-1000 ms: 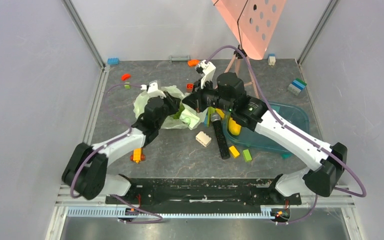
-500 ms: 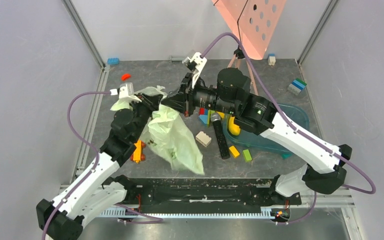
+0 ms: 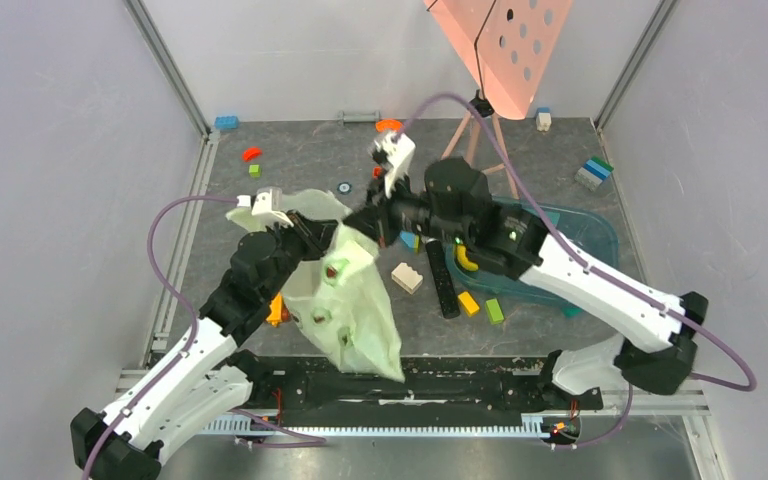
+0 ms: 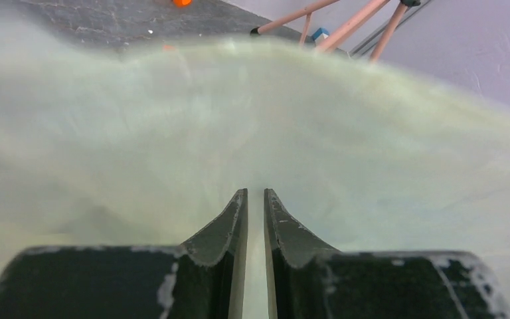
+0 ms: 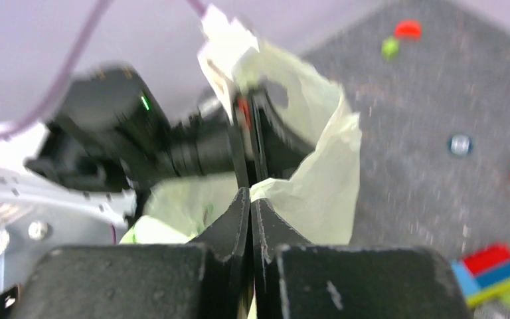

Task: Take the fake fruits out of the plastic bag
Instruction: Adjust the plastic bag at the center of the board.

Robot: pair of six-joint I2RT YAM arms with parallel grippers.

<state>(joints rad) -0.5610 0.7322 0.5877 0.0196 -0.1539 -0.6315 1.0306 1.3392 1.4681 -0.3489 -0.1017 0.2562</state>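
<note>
The pale-green plastic bag (image 3: 355, 300) hangs off the table between the two arms, its long end drooping toward the near edge. My left gripper (image 3: 305, 232) pinches its upper left edge; in the left wrist view the jaws (image 4: 255, 193) stand almost together with film between them, and the plastic bag (image 4: 252, 119) fills that view. My right gripper (image 3: 368, 218) is shut on the bag's upper right corner, with the film at its tips (image 5: 250, 193). Small dark shapes (image 3: 332, 270) show through the film; I cannot tell what they are. A yellow fake fruit (image 3: 467, 260) lies in the teal tray (image 3: 585, 235).
A cream brick (image 3: 407, 277), a black bar (image 3: 440, 282) and yellow and green bricks (image 3: 469, 303) lie right of the bag. An orange brick (image 3: 276, 310) sits under the left arm. A pink tripod stand (image 3: 482, 110) rises at the back, with scattered bricks (image 3: 593, 172) near the walls.
Both grippers have raised the bag off the table; it went from crumpled between them to hanging stretched toward the near edge. The left arm swung out to the left.
</note>
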